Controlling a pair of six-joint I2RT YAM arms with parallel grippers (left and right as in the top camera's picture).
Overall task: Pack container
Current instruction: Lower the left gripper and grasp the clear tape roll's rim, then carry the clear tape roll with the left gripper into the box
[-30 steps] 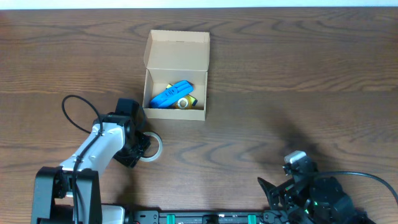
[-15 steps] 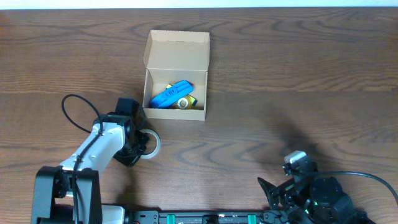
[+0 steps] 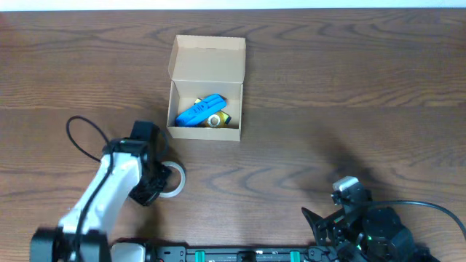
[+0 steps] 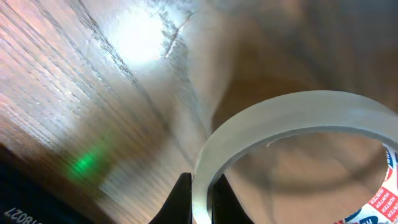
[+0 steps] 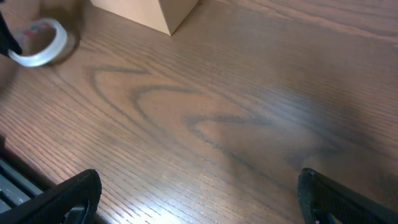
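- Step in hand was the pick-up: your left tool (image 4: 200, 198) pinched the tape roll (image 4: 292, 112) by its wall; your right tool (image 5: 202, 199) sat open, idle.
- The next move called for lifting the roll into the container (image 3: 207, 65) ahead of that tool.

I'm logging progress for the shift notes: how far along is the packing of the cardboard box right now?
Done: a blue packet and a yellow item lie in the open container. In hand: the left gripper pinches the rim of a clear tape roll, outside the box. Left: drop that roll in and probably shut the flap. The right gripper sits idle, open.
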